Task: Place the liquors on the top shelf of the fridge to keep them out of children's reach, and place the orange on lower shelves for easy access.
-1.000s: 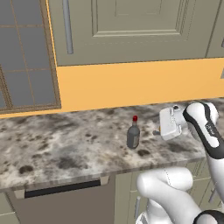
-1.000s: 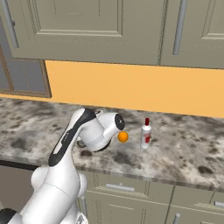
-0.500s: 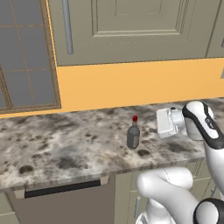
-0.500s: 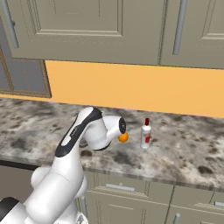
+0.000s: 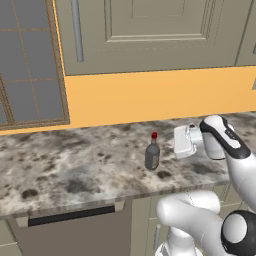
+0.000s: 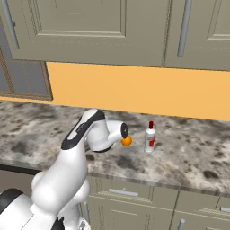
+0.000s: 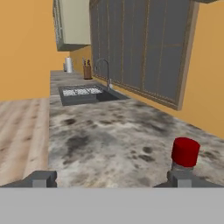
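Marble bench (image 5: 75,170) runs across under beige upper cupboards (image 5: 150,30) and an orange wall (image 5: 150,95). Two liquor bottles stand upright on the bench, red caps (image 7: 185,152) on, one dark in the left base view, one white with a red label in the right base view (image 6: 150,137); contents can't be judged. From the left base camera the dark bottle sits at about 9 o'clock of the arm's white hand (image 5: 184,141), near but apart. Orange (image 6: 126,141) lies on the bench at 9 o'clock of the white bottle in the right base view, just beside the arm's wrist, partly hidden by it; contact unclear. Tool (image 7: 113,178) is spread wide, holding nothing: in the hand view its two dark tips rise at 7 and 5 o'clock, well apart, and the right fingertip (image 7: 181,178) overlaps the dark bottle's neck just under the cap; whether they touch I can't tell. Farther along the bench in the hand view, at 11 o'clock, a sink (image 7: 85,94) is sunk into the top with a curved tap (image 7: 104,70) behind it; the basin holds something pale and speckled, too small to tell. Past the sink stands a knife block (image 7: 87,70) and a pale jar or canister (image 7: 68,64), contents not visible. Wood-framed window is in the wall at 10 o'clock in the left base view.
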